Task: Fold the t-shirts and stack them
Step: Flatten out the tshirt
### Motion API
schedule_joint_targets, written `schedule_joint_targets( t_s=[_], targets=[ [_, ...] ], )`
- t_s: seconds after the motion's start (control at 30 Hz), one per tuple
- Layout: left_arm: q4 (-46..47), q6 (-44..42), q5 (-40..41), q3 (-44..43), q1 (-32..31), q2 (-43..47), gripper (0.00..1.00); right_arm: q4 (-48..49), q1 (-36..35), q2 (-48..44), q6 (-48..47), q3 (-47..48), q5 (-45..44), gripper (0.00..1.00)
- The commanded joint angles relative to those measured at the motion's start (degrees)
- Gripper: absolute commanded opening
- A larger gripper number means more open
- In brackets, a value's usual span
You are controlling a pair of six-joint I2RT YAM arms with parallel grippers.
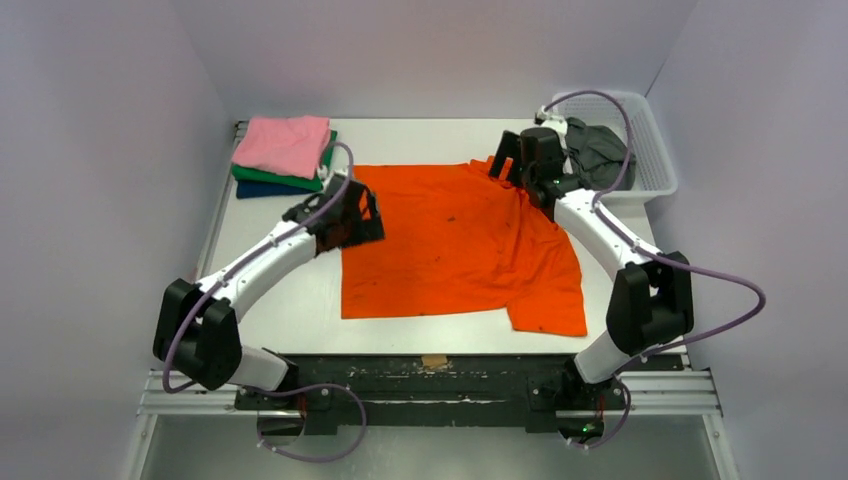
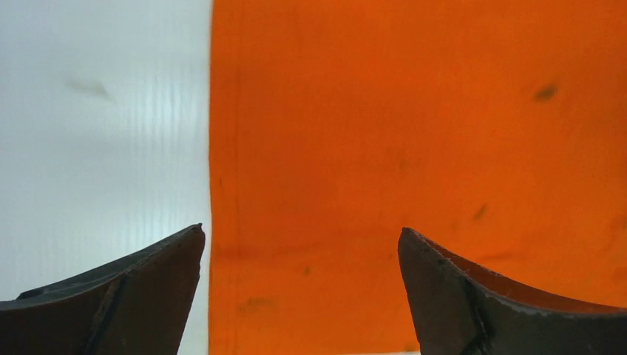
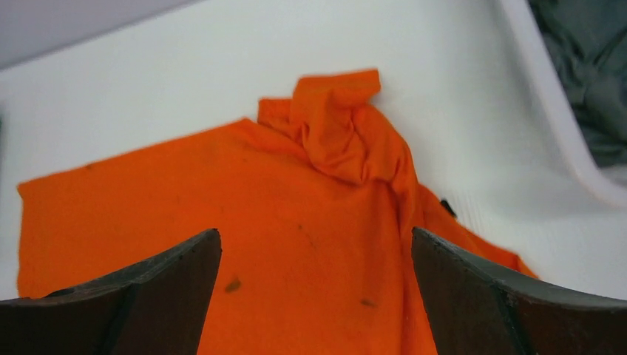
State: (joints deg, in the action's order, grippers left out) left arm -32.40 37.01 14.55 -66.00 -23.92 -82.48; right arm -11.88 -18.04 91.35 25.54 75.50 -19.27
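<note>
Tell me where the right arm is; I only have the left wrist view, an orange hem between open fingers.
Observer: The right gripper is open over the orange t-shirt's far right corner, by a bunched sleeve.
Operator: Anything folded yet?
Observer: Yes, a pink shirt tops a green shirt and a navy shirt, stacked at the table's far left corner.
</note>
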Motion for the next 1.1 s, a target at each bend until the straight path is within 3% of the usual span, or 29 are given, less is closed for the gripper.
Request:
schedule_joint_targets(
  t_s=[0.0,0.3,0.57,0.73,0.9,0.97,1.0,1.07],
  targets=[
    [-3.3,8.6,-2.8,12.2,-7.4,4.6,1.00,0.4,-0.2,-1.0,5.4,-8.0,6.0,0.96],
    [-8.8,22.3,-1.9,29.0,-13.8,15.1,0.87,-1.9,-0.2,-0.1,7.9,-12.0,7.1,0.94],
    [-7.5,29.8,3.6,30.8,-13.9,12.8,0.61,-2.3,-0.2,0.9,7.7,-11.5,7.8,0.93],
    [-6.2,33.7,4.6,30.9,-13.8,9.7,0.54,-2.1,-0.2,0.6,7.6,-11.8,7.9,0.93],
    [-4.8,34.4,2.6,30.0,-13.8,5.0,0.33,-2.4,-0.2,0.8,7.5,-11.6,8.1,0.93],
    [-3.2,33.7,0.7,30.1,-13.8,3.9,0.16,-2.5,-0.2,0.8,7.5,-11.5,7.9,0.93],
    [-2.3,33.2,-0.1,30.2,-13.8,3.5,0.02,-2.5,-0.2,0.8,7.4,-11.5,7.8,0.93],
    [-1.3,32.2,-0.9,30.1,-13.8,2.7,0.00,-2.5,-0.2,0.9,7.6,-11.4,7.9,0.93]
  ],
)
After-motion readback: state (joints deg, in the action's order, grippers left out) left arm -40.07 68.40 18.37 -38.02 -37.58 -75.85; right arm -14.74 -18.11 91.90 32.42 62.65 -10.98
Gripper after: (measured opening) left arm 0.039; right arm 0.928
